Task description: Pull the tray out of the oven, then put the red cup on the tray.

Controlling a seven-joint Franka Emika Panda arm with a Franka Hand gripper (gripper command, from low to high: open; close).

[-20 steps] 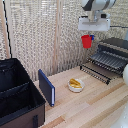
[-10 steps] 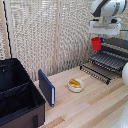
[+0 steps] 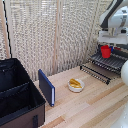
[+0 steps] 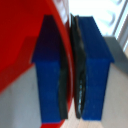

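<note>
Red cup: the red cup (image 3: 105,51) hangs from the gripper (image 3: 106,46), directly under it and above the tray (image 3: 107,62).
Grip: in the wrist view the blue pads (image 4: 93,65) are pinched nearly together on the cup's thin red wall (image 4: 30,45), one pad inside and one outside, so the gripper has hold of the cup by its rim.
Tray: the dark wire rack sits drawn forward beneath the gripper, over the dropped door (image 3: 96,73) of the oven (image 3: 119,54); this step looks done.
Left to do: the cup seems not yet to rest on the bars, though contact is hard to judge from this angle; lowering, letting go and lifting clear remain.
Progress: late, judged near the last step.
Elsewhere: the white bowl (image 3: 75,85), blue board (image 3: 46,87) and black case (image 3: 16,97) lie well away from the gripper, toward the exterior view's left.
Writing: no brand, label or lettering can be read in either view.
</note>
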